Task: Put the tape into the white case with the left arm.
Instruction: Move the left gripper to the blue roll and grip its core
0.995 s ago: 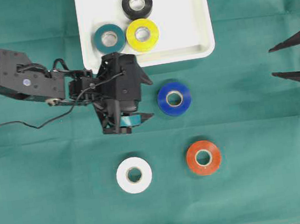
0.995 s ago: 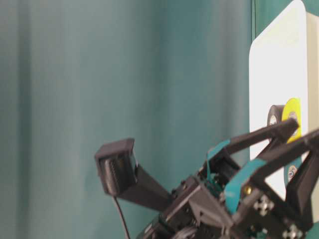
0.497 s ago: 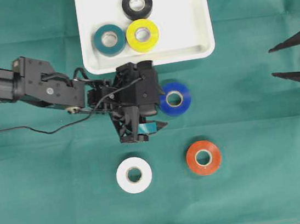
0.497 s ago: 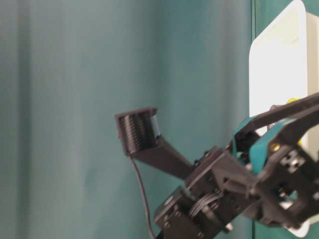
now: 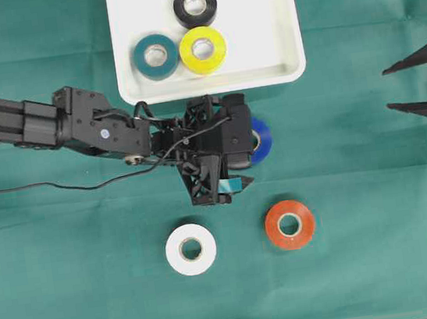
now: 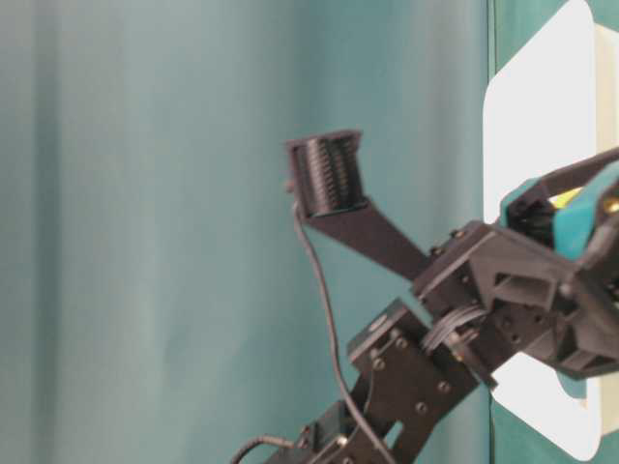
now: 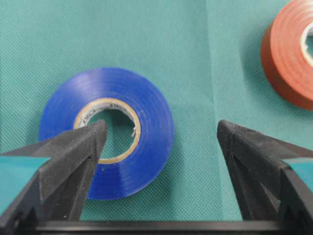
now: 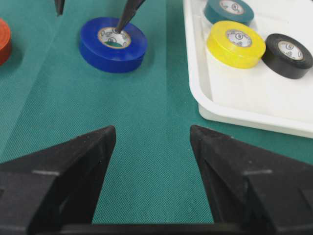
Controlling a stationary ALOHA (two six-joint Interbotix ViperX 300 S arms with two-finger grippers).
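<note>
a: item one, blue tape roll [image 7: 110, 132]. location?

b: flat on the green tabletop [image 5: 369, 265], just outside the near rim of the white case [image 5: 282, 24]. glossy blue band, tan cardboard core, hole facing up.

a: left end effector [image 7: 159, 142]?

b: fingers spread wide, nothing held. one fingertip [image 8: 119, 28] sits inside the core; the other hangs outside the roll on the side toward the orange roll [image 5: 289, 224]. so the blue wall lies between them.

a: right end effector [image 8: 151, 142]?

b: spread wide, empty, parked at the far edge of the tabletop, well apart from the rolls.

a: case contents?

b: black roll [image 5: 195, 4], yellow roll [image 5: 202, 49], dark teal roll [image 5: 156, 54], clustered toward one end. bare floor remains at the other end.

a: loose stock?

b: white roll [image 5: 191, 249] and the orange roll, both apart from the blue one.

a: risks, as judged?

b: the hold would be on one wall only, so the roll may swing or tip on lifting. the glossy side may slip if the pinch is shallow. a low carry could catch the raised rim. a drop near the cluster could land the blue roll on the yellow one.
</note>
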